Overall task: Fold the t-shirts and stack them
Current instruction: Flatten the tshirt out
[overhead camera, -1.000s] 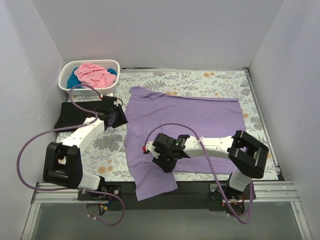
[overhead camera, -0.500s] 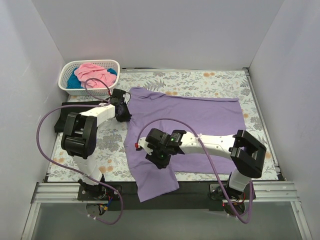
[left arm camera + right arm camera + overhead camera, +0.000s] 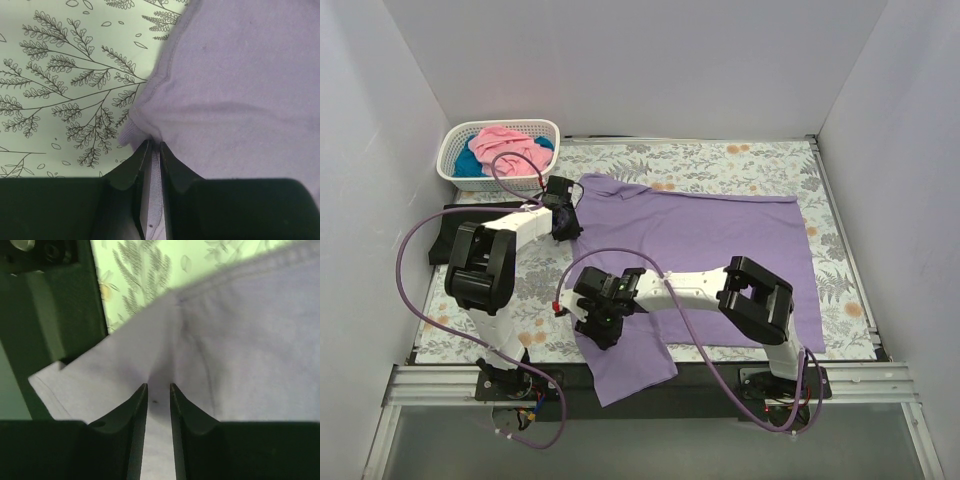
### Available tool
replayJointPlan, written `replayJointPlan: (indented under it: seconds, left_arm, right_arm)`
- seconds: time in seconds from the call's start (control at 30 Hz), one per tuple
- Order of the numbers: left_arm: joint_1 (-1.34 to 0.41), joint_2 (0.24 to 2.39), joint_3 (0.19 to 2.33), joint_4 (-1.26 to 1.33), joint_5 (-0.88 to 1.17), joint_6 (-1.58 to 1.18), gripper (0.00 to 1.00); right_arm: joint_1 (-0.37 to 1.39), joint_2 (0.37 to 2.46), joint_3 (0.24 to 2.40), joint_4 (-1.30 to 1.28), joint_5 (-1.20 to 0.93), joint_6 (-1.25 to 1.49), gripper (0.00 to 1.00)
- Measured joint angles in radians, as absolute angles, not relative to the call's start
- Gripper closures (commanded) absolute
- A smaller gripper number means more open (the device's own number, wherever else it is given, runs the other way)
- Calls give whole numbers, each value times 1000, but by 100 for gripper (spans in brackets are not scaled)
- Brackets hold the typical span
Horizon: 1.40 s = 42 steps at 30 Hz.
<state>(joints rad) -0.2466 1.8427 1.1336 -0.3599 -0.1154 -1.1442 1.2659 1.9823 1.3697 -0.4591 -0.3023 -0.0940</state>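
Pinching lavender t-shirt (image 3: pixel 720 235): left tool (image 3: pixel 154 145).

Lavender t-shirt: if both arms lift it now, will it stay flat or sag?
Probably floppy: the lavender t-shirt puckers into creases where the left end effector pinches its edge. Likely light and thin: a fold of it fits in the left end effector, jaws nearly shut. It should sag between the two grips.
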Motion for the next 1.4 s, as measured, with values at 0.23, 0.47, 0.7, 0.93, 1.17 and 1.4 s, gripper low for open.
replayJointPlan:
  seconds: [0.23, 0.47, 0.7, 0.93, 1.17, 1.4]
  left_arm:
    - [-247, 1843, 1134, -364, -181, -1118, 89]
    - [-255, 1839, 1134, -409, -279, -1118, 88]
    - [-255, 1838, 1136, -437, -358, -1107, 81]
    - [-252, 1840, 1157, -474, -355, -1103, 61]
    - [-250, 1709, 1177, -519, -298, -1133, 50]
    - [-290, 1492, 1143, -569, -251, -1189, 46]
  right_arm:
    - [1319, 2004, 1386, -451, -366, -126, 68]
    - [1354, 2051, 1454, -494, -409, -162, 68]
    - [1367, 2116, 1541, -523, -429, -188, 68]
    - [1372, 2120, 1563, -533, -403, -183, 64]
    - [1345, 1908, 1478, -541, -224, -153, 57]
    - [1129, 1590, 1211, -542, -15, 28, 54]
